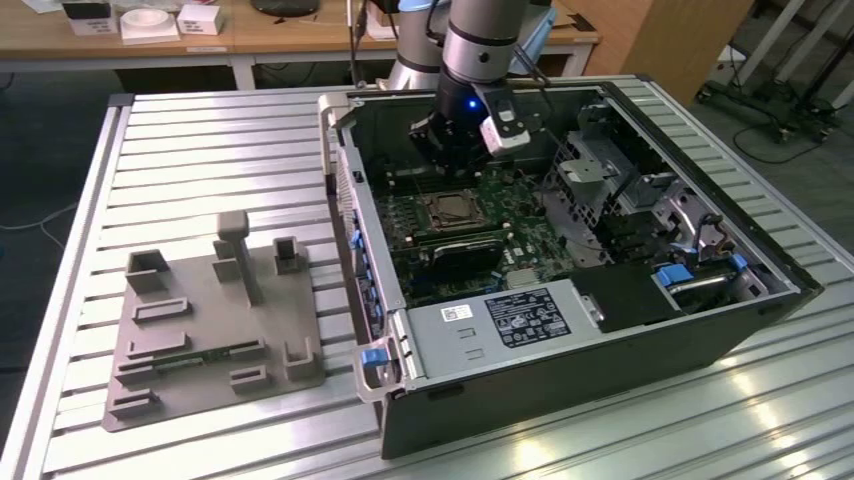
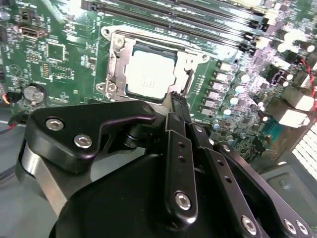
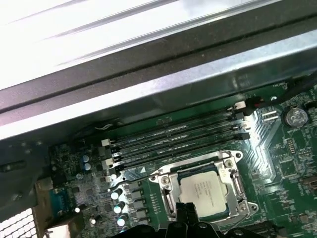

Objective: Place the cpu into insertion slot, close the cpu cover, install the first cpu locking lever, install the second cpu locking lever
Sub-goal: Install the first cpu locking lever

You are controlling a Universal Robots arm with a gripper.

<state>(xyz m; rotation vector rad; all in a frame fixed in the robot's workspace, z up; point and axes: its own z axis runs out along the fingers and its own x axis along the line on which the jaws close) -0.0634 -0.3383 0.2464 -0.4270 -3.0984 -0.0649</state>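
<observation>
The cpu (image 2: pixel 148 74) lies flat in the insertion slot (image 2: pixel 108 88), its silvery top facing up. The cpu cover (image 2: pixel 190 62) lies down over the slot, and its frame surrounds the chip, which shows through the square cut-out. I cannot tell how the locking levers stand.

In both wrist views the end effector (image 2: pixel 177 101) hangs just beside one edge of the insertion slot. Its two dark fingers (image 3: pixel 181 210) are drawn narrow, almost together, with nothing seen between them. Whether the tips touch the slot's metal edge cannot be told.

The insertion slot sits on a green motherboard (image 2: pixel 64 59). Long black memory slots (image 3: pixel 173 136) run in a row just beside the slot, on the side away from the end effector.

In the exterior view the arm (image 1: pixel 481 40) reaches down to the insertion slot from above. The open computer case (image 1: pixel 747 330) lies on its side around the slot, on a slatted metal desk (image 1: pixel 200 150). A grey fixture tray (image 1: pixel 200 320) with raised blocks rests on the desk well apart from the insertion slot. It lies outside the case wall, toward the exterior view's left.
</observation>
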